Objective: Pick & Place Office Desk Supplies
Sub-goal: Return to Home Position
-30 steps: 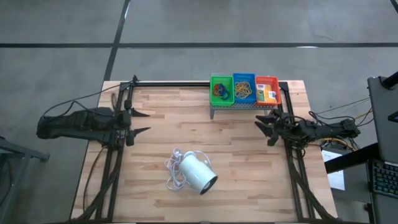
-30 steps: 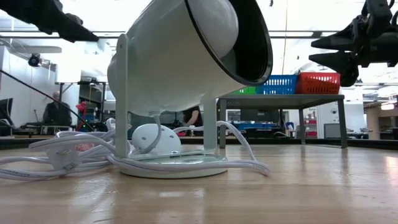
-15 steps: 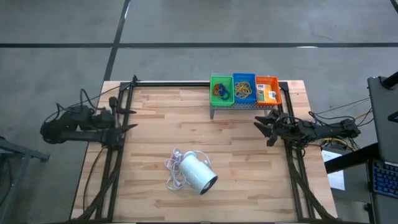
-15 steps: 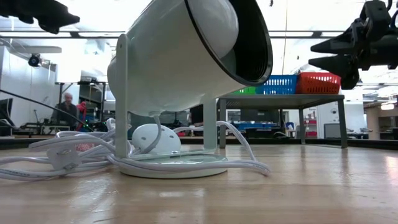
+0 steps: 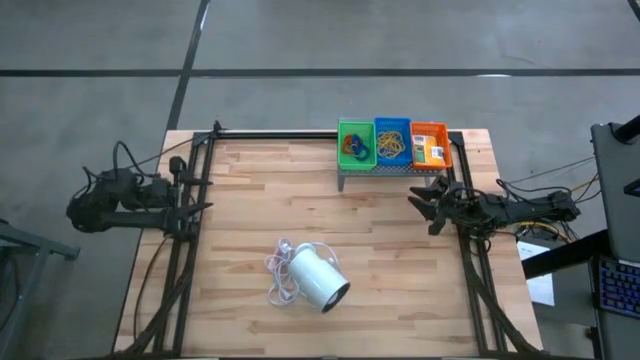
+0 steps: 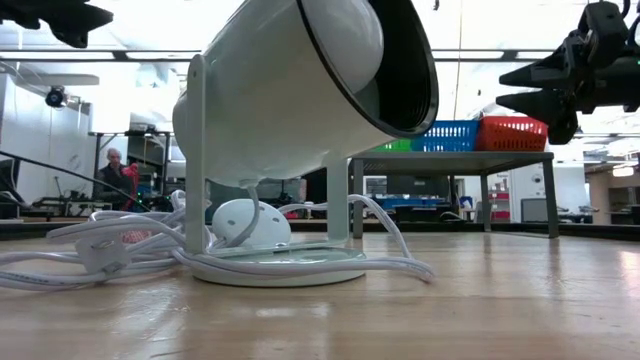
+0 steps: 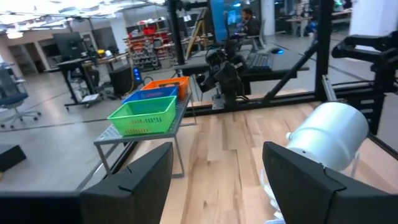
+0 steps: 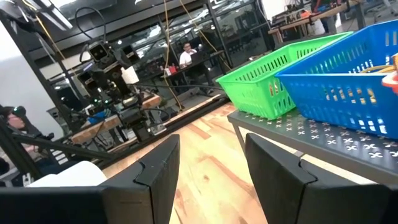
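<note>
Wooden table (image 5: 400, 260) and its load
White cylinder (image 5: 318, 278) with cord (image 5: 277, 278) near the middle; grey perforated stand (image 5: 385, 170) at the far edge bears green tray (image 5: 356, 146), blue tray (image 5: 392, 143), orange tray (image 5: 430, 146).

Three trays (image 5: 391, 122); one cylinder (image 5: 318, 278); one stand (image 5: 390, 171)

A wide workshop hall with a smooth grey concrete floor (image 5: 300, 40). Seen from above, a pale butcher-block table (image 5: 380, 260) sits at the centre. One dark floor seam runs straight across at its 12 o'clock, and a second slants away at 11 o'clock. At 3 o'clock stands a dark workstation (image 5: 612, 150) with a keyboard (image 5: 618, 285), and a white sheet of paper (image 5: 538, 288) lies just beside it. Looking level across the room, bright ceiling lights (image 7: 62, 11) shine over rows of dark workbenches (image 7: 93, 68). A grey office chair (image 7: 12, 99) stands in an aisle. One person (image 6: 115, 172) sits far off. Another person in a white top (image 8: 185, 55) sits at a distant bench.
</note>
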Tool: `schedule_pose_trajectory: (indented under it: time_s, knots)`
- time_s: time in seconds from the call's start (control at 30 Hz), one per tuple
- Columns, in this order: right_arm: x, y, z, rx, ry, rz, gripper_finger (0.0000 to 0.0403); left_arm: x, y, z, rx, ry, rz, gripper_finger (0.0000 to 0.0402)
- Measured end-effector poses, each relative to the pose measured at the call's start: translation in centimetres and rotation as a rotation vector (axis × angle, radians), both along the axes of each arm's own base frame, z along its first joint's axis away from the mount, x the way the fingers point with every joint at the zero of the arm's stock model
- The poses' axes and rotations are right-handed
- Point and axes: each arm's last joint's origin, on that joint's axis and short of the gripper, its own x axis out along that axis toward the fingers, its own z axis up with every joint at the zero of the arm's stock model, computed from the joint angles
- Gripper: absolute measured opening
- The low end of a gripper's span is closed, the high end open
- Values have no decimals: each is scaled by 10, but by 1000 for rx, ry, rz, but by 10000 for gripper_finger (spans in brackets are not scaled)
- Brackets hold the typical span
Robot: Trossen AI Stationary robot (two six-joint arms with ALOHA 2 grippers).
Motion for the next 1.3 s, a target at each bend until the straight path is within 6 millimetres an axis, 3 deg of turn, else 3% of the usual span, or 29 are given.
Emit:
schedule_pose_trajectory:
  time_s: [0.53, 0.7, 1.03, 1.3]
  knots:
    - [0, 0, 0, 0, 2, 1, 180, 1, 0, 0, 20, 1, 5, 253]
    - [0, 0, 0, 0, 1, 1, 180, 10, 0, -6, -136, -38, 9, 253]
    - [0, 0, -1, -3, 13, 1, 180, 54, -2, -68, -198, -12, 15, 250]
    - [0, 0, -1, -3, 14, 1, 180, 72, -2, -106, -215, -75, 10, 251]
